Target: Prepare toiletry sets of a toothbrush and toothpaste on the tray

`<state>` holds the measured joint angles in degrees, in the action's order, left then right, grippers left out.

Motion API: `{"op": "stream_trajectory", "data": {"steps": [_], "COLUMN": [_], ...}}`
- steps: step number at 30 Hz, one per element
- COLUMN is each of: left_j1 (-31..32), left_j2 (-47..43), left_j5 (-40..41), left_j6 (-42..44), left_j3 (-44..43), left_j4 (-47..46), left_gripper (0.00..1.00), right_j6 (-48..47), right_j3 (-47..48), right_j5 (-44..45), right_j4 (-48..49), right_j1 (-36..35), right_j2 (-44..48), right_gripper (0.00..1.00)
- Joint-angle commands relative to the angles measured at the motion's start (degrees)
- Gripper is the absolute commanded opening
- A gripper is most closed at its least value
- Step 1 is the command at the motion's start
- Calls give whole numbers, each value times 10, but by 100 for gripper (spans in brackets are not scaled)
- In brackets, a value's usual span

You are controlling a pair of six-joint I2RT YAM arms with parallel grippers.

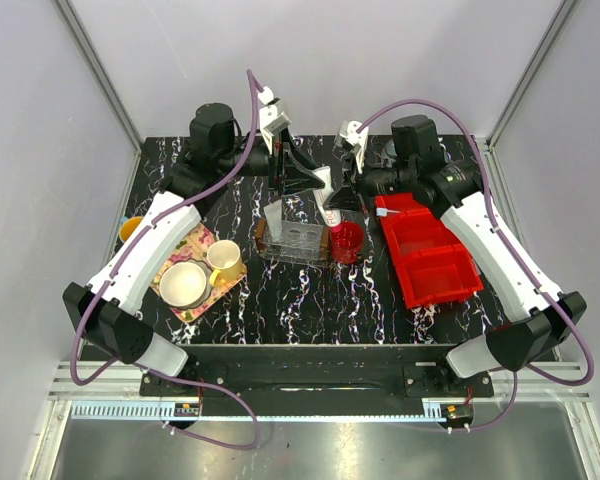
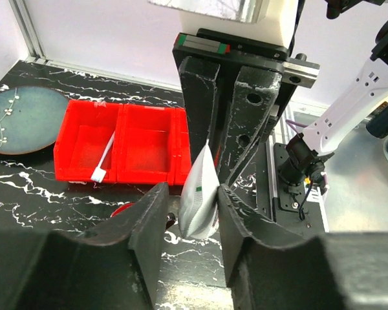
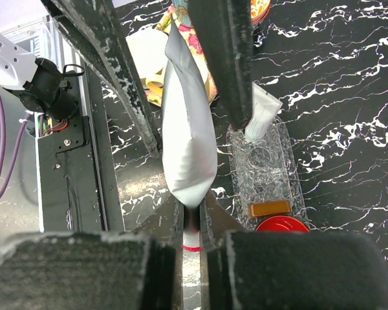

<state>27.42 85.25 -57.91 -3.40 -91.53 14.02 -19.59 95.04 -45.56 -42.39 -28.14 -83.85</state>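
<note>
A white toothpaste tube (image 3: 189, 135) hangs in the air, with my right gripper (image 3: 193, 213) shut on its cap end. My left gripper (image 2: 191, 194) stands open around the same tube (image 2: 200, 200): one finger touches it and a gap shows at the other. In the top view both grippers meet over the clear tray (image 1: 295, 245). A second toothpaste tube (image 3: 262, 113) leans in the tray (image 3: 271, 181). The pale toothbrush (image 2: 103, 158) lies in the red bin (image 2: 116, 145).
A red cup (image 1: 346, 240) stands right beside the tray. The red bin (image 1: 430, 250) is at the right. The flowery tray (image 1: 195, 275) with a bowl and a yellow mug is at the left. A blue-grey plate (image 2: 19, 119) lies beyond the bin.
</note>
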Motion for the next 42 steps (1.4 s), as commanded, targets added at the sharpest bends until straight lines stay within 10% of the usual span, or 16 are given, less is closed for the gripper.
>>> {"op": "stream_trajectory", "data": {"steps": [1,10,15,34,42], "left_j1": [4,15,22,23,4], "left_j2": [-4,3,4,-37,-65], "left_j5": [-10,-10,-12,120,214], "left_j6": [30,59,67,110,130], "left_j3": [-35,-45,-42,-13,54], "left_j4": [13,42,51,52,42], "left_gripper": [36,24,0,0,0], "right_j6": [-12,-14,-14,-3,-11], "right_j3": [0,1,-2,-3,-19], "right_j5": [1,2,3,65,144], "right_j4": [11,9,7,6,6], "right_j1": [-8,-12,-12,-13,-13], "right_j2": [11,9,6,18,46], "right_gripper": [2,2,7,59,64]}}
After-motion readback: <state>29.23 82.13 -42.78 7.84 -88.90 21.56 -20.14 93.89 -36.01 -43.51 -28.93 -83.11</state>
